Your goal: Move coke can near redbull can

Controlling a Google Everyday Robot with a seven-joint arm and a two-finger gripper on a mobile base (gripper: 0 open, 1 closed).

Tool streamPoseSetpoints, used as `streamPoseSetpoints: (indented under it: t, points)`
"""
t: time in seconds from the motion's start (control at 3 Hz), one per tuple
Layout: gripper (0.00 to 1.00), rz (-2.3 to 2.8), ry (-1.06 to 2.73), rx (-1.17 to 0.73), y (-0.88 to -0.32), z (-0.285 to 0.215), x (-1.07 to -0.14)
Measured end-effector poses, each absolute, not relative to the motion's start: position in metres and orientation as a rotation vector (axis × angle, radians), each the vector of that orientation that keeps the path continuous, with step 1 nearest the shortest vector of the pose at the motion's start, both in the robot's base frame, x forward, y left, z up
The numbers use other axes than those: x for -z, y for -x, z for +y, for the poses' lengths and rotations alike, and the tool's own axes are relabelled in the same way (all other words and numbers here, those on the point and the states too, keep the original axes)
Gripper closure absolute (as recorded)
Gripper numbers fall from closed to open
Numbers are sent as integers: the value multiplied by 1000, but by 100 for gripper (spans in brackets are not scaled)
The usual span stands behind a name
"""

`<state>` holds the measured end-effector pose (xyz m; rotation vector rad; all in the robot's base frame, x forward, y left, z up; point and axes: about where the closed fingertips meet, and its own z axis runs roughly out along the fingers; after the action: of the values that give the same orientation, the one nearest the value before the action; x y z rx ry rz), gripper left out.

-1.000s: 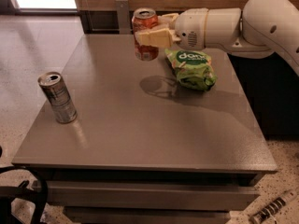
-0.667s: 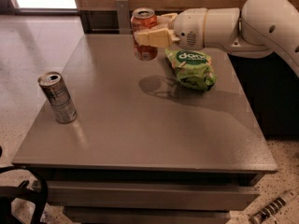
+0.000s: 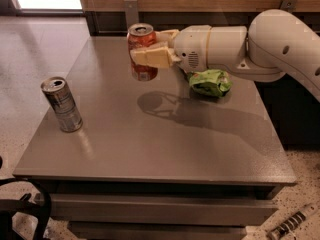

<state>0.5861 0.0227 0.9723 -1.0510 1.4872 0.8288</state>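
The coke can, orange-red with a silver top, hangs upright in the air above the far middle of the grey table. My gripper reaches in from the right and is shut on the can, one pale finger crossing its front. The can's shadow lies on the table below it. The redbull can, slim and grey-silver with dark patches, stands upright near the table's left edge, well apart from the coke can.
A green snack bag lies on the table under my white arm, right of centre. A wooden wall with a dark ledge runs behind the table. Speckled floor surrounds it.
My gripper has carried the coke can to the left, away from the green bag and further over the table's middle. The redbull can has not moved.
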Motion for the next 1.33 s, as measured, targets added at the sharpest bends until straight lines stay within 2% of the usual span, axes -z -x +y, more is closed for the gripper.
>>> streamPoseSetpoints:
  t: [1.33]
  points:
    - [100,1298,1292,-1065,-510,107,-887]
